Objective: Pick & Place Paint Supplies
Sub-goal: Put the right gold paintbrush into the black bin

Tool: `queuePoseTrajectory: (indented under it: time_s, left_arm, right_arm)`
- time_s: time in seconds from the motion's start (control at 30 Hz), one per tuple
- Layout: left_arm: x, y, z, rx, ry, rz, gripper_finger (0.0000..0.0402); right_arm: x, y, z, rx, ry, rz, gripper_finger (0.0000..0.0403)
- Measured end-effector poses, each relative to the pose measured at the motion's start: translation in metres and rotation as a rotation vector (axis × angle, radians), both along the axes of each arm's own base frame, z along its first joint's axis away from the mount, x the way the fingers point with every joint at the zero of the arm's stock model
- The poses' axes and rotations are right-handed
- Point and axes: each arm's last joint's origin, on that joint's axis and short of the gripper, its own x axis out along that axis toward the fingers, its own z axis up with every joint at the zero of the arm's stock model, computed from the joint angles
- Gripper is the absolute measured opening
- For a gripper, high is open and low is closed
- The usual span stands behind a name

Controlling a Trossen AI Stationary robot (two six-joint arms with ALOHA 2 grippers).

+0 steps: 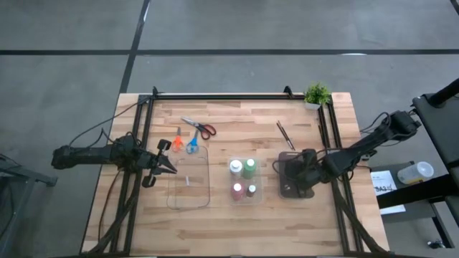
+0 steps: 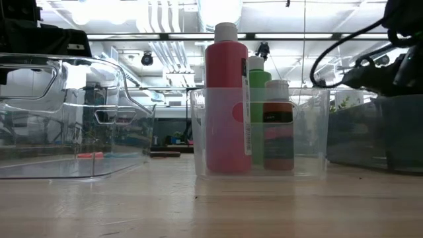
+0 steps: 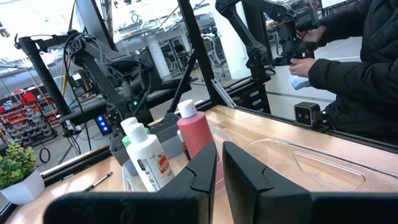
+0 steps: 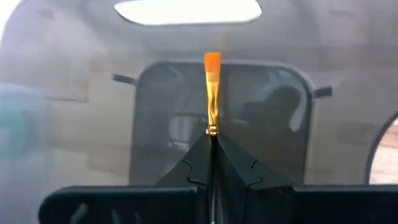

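Observation:
Four paint bottles (image 1: pixel 244 179) (red (image 2: pixel 225 99), green (image 2: pixel 259 79), brownish (image 2: pixel 278 125), white) stand upright in a small clear bin. Red scissors (image 1: pixel 201 128), orange scissors (image 1: pixel 176 140) and blue scissors (image 1: pixel 192 144) lie flat on the wood, as do thin dark brushes (image 1: pixel 285 135). My right gripper (image 1: pixel 295 172) (image 4: pixel 211 138) is over the dark grey tray (image 1: pixel 290 190), shut on an orange-tipped paintbrush (image 4: pixel 212 93). My left gripper (image 1: pixel 168 166) (image 3: pixel 219 155) is shut at the left edge of the large clear tray (image 1: pixel 190 197), holding nothing. My right gripper pinches the paintbrush between its two fingers just behind the gold ferrule (image 4: pixel 212 121). The brush lies across the fingers, and its orange bristles (image 4: pixel 212 62) stick out to one side over the dark tray. Whether the bristles touch the tray's floor, I cannot tell.
A small potted plant (image 1: pixel 316 94) stands at the table's far right corner. Black frame rails run along the left, far and right sides. A person in a dark jacket (image 3: pixel 354 68) works beyond the table's near edge. Bare wood lies along the near edge.

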Motion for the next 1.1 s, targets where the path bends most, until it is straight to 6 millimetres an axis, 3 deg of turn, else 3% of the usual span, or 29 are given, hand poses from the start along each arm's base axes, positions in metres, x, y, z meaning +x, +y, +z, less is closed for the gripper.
queuePoseTrajectory:
  time_s: [0.27, 0.83, 1.1]
  left_arm:
    - [0.0, 0.0, 0.0, 0.0, 0.0, 0.0, 0.0036]
    - [0.0, 0.0, 0.0001, 0.0, 0.0, 0.0, 0.0036]
    - [0.0, 0.0, 0.0001, 0.0, 0.0, 0.0, 0.0036]
  right_arm:
    - [0.0019, 0.0035, -0.0099, 0.049, 0.095, 0.012, 0.0013]
    - [0.0062, 0.0058, -0.0081, 0.057, 0.086, 0.009, 0.0015]
    - [0.0075, 0.0059, -0.0066, 0.042, 0.074, 0.018, 0.0094]
